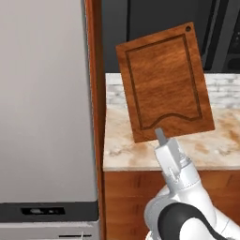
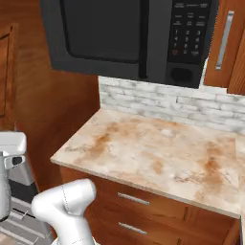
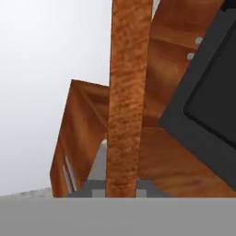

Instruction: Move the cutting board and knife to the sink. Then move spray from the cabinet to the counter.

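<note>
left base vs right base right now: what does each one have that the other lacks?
Left base: the whole cutting board, held upright and slightly tilted above the counter, pinched at its lower edge by the shut pincer; also a tall grey appliance front on the left.

Right base: a clear view of the black microwave with its keypad, a wall cabinet door with a metal handle, and drawer handles under the worktop.

Shared: parts of the cutting board and the microwave, the counter, the pale brick backsplash, the reddish wood side panel, and parts of the white arm.
</note>
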Controlling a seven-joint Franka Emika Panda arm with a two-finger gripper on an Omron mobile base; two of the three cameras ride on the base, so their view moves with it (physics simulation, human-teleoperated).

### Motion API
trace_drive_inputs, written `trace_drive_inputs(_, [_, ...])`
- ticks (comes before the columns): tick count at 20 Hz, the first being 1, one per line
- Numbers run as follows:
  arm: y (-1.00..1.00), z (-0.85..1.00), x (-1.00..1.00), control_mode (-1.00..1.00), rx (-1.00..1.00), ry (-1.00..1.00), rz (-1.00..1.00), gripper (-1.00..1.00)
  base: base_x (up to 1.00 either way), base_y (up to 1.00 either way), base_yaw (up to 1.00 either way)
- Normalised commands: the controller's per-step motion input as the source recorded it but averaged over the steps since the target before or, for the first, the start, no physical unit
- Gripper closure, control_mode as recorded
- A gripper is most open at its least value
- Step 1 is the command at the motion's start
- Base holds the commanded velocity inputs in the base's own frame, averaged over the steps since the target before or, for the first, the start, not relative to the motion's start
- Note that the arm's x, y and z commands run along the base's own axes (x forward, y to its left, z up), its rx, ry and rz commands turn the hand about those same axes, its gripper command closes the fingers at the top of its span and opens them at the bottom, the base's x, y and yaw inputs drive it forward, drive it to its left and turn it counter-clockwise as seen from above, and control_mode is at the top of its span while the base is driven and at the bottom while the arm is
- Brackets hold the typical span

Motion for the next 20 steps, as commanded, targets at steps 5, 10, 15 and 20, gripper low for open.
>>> trace_drive_inputs(5, [0.0, 0.0, 0.0, 1.0, 0.0, 0.0, 0.0, 1.0, -0.07, 0.23, -0.9])
trace_drive_inputs(10, [0.0, 0.0, 0.0, 1.0, 0.0, 0.0, 0.0, 1.0, -0.45, -0.2, -0.8])
trace_drive_inputs(15, [0.0, 0.0, 0.0, 1.0, 0.0, 0.0, 0.0, 1.0, -0.69, -0.23, -0.66])
trace_drive_inputs(20, [0.0, 0.0, 0.0, 1.0, 0.0, 0.0, 0.0, 1.0, -0.86, -0.09, -0.6])
